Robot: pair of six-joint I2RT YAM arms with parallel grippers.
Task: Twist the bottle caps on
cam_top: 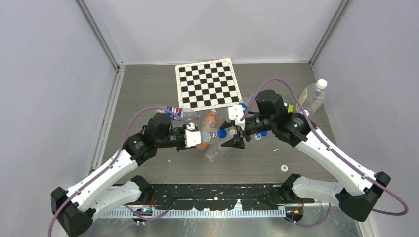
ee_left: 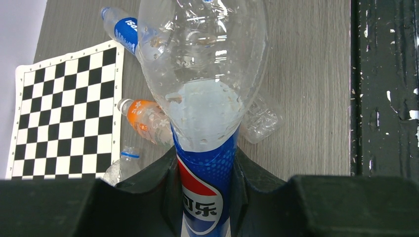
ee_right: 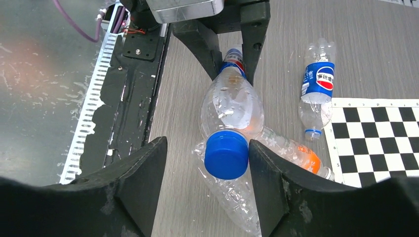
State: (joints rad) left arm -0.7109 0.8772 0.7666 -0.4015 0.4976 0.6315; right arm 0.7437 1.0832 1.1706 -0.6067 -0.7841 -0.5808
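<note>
1. Left gripper (ee_left: 205,163): clamped on the blue-labelled body of the held bottle (ee_right: 232,101), a clear bottle carried roughly level above the middle of the tabletop (cam_top: 306,158), its neck pointing toward the right arm.
2. Blue cap (ee_right: 226,154): sits on the mouth end of the held bottle. Whether it is threaded on cannot be told.
3. Right gripper (ee_right: 207,145): its jaws stand apart on either side of the blue cap. One finger (ee_right: 267,177) is at the cap's edge, and a clear gap separates the cap from the other finger.
4. Crushed clear bottle (ee_right: 232,197): lies on the tabletop directly under the capped end of the held bottle.
5. Orange-labelled bottle (cam_top: 209,120): lies crosswise beneath the held bottle, its neck toward the far edge.
6. Pepsi-labelled bottle (ee_right: 317,84): lies near the near left corner of the checkered mat (cam_top: 207,84), which is at the middle of the far edge.
7. Loose white cap (cam_top: 284,168): rests alone close to the near edge, right of centre.
8. White-capped bottle (cam_top: 313,96): stands upright at the right edge of the tabletop.
</note>
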